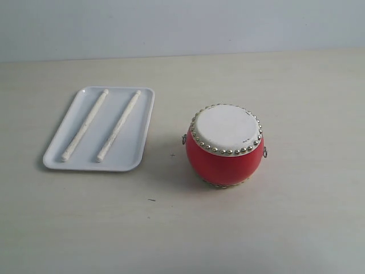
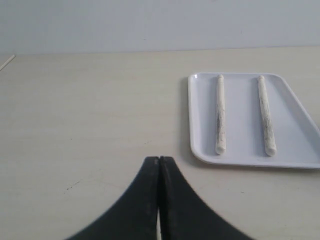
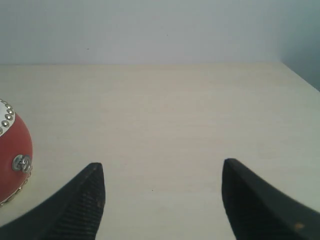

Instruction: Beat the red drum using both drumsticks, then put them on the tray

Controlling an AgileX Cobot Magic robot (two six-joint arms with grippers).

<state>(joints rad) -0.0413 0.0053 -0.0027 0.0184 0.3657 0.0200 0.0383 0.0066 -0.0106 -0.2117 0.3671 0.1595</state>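
On the pale wood-grain worktop (image 1: 256,228) the tray (image 1: 102,125) lies at the left, a white rectangle with rounded corners, its long sides running from near to far and leaning a little to the right. The drumsticks lie inside it side by side, apart from each other and roughly parallel to its long sides: the left stick (image 1: 85,125) on its left half, the right stick (image 1: 118,125) on its right half. The red drum (image 1: 223,162) stands upright on the worktop to the right of the tray, apart from it and slightly nearer, its off-white drumhead (image 1: 225,128) ringed with silver studs. The left claw (image 2: 159,161) is pressed together with nothing between its fingers, over bare worktop, with the tray and both sticks farther on. The right claw (image 3: 162,167) stands wide apart and grips nothing; bare worktop shows between its fingers, and the drum's red side with a small metal ring (image 3: 21,163) sits near one finger.
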